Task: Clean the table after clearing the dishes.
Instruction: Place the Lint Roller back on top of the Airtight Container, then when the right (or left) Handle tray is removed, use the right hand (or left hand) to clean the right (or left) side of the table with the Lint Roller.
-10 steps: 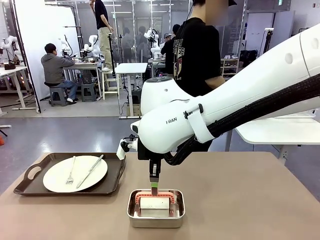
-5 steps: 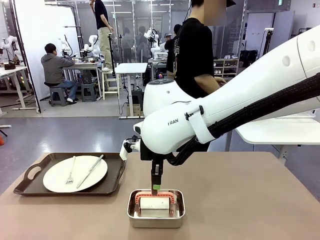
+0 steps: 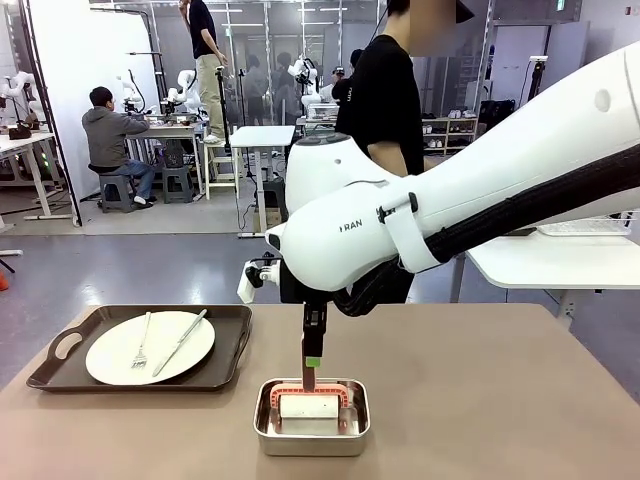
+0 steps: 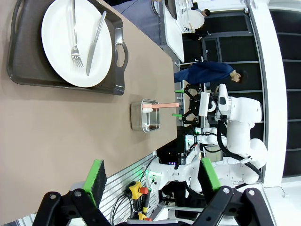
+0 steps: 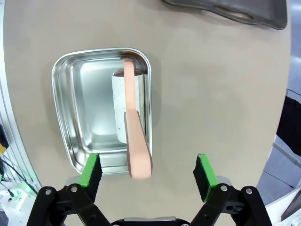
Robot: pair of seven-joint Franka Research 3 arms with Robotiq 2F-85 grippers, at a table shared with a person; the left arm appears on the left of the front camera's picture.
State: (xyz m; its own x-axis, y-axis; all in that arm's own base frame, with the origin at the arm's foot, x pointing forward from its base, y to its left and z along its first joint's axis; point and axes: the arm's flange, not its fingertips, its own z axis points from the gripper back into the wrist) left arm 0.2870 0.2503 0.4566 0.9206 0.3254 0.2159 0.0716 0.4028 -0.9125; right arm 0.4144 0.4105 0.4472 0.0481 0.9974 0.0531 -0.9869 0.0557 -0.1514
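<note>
Front view: across the tan table (image 3: 500,400), one dark brown tray (image 3: 236,345) sat at the robot's left, carrying one white plate (image 3: 105,365) with one fork (image 3: 141,346) and one knife (image 3: 181,341) laid side by side on it. The right arm (image 3: 470,210) reached across the middle, and the letters "RAN" were readable on its white casing. The right gripper (image 3: 312,368) hung edge-on, pointing straight down over one small steel pan (image 3: 310,438) at the near edge, so this angle could not tell how its jaws stood. One pink-handled roller (image 3: 310,406) lay in the pan, and a person (image 3: 385,100) in a black top stood at the far side. Left wrist view: the left gripper (image 4: 151,176) was raised well off the table with its green pads spread wide and nothing between them. It looked down on the same tray, plate and cutlery, with the pan farther along and the pink handle jutting past its rim. It added a red emergency-stop button (image 4: 135,188) beyond the table's edge. Right wrist view: looking straight down, it showed the right gripper's jaws spread wide. The roller's handle end lay between the pads, touching neither. The white roller rested against one wall of the pan, and a corner of the tray crossed the top edge.
</note>
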